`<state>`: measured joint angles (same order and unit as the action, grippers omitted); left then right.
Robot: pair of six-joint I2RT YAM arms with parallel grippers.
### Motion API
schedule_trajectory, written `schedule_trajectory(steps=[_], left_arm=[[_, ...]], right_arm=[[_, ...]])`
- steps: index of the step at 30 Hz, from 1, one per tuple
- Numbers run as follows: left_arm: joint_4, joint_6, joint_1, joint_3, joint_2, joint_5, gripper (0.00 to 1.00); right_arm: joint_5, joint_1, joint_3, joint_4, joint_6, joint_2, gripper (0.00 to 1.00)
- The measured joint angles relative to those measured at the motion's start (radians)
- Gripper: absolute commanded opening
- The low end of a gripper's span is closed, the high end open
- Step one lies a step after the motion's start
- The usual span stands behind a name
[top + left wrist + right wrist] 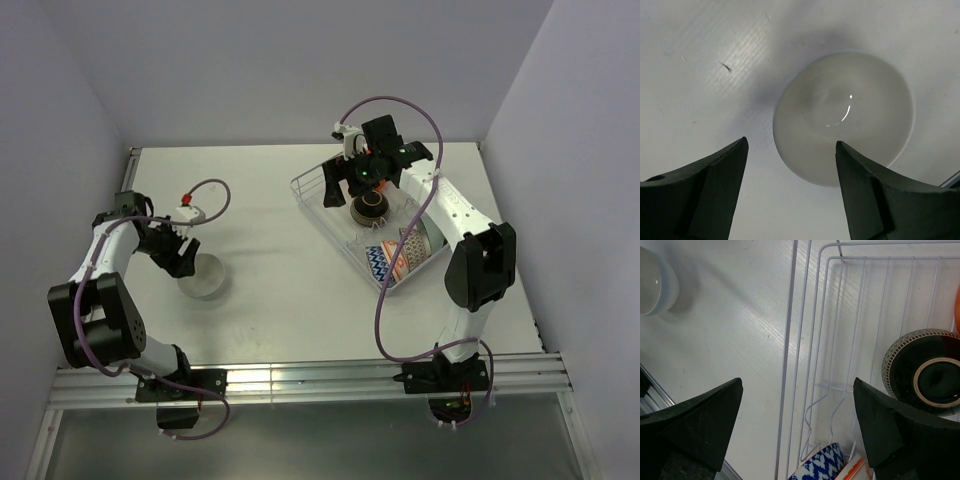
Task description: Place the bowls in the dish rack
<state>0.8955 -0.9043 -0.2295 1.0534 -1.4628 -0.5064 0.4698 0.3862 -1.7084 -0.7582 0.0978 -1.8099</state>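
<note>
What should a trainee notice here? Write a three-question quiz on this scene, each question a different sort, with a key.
1. True or false: the white bowl already sits in the dish rack.
2. Open or shut: how do the jaws of the left gripper stand near that bowl?
3. Which hangs over the dish rack? A the left gripper, B the right gripper, C neither.

Key: 1 false, it is on the table; 2 open; 3 B.
</note>
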Motion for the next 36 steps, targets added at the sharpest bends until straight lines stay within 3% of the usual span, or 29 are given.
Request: schedule_trajectory(steps=[8, 11, 13, 14, 17, 18, 19, 25, 30, 36], left_arm=[[-0.072, 0.005, -0.01, -0.082, -0.07, 0.06, 0.69], [-0.106, 0.025, -0.01, -0.085, -0.105, 0.059, 0.6], [-0.132, 0.054, -0.01, -0.084, -0.135, 0.055, 0.41], [-0.14, 0.066, -0.01, -0.084, -0.148, 0.05, 0.41], [-0.155, 0.111, -0.009, -0.08, -0.167, 0.02, 0.18], [-0.159, 0.122, -0.008, -0.076, -0.167, 0.008, 0.05], [-0.164, 0.135, -0.006, -0.069, -0.167, -0.006, 0.0], [-0.23, 0.316, 0.033, -0.029, -0.164, -0.092, 0.0], [-0.407, 0.609, 0.134, 0.002, -0.113, -0.136, 0.0], [-0.716, 1.024, 0.332, 0.079, -0.084, -0.13, 0.0]], right_arm=[[0.008, 0.0, 0.0, -0.006, 0.0, 0.0, 0.98], [0.011, 0.0, 0.002, -0.005, -0.003, 0.003, 0.98], [0.014, 0.0, 0.016, -0.002, -0.011, 0.013, 0.98], [0.015, 0.0, 0.019, -0.003, -0.013, 0.014, 0.98], [0.021, 0.0, 0.039, 0.003, -0.032, 0.028, 0.98], [0.024, 0.0, 0.044, 0.007, -0.04, 0.034, 0.98], [0.027, -0.001, 0.048, 0.009, -0.049, 0.039, 0.98], [0.075, -0.01, 0.052, 0.051, -0.147, 0.072, 0.98], [0.137, -0.016, 0.051, 0.096, -0.251, 0.089, 0.98], [0.195, -0.016, 0.038, 0.134, -0.378, 0.09, 0.99]])
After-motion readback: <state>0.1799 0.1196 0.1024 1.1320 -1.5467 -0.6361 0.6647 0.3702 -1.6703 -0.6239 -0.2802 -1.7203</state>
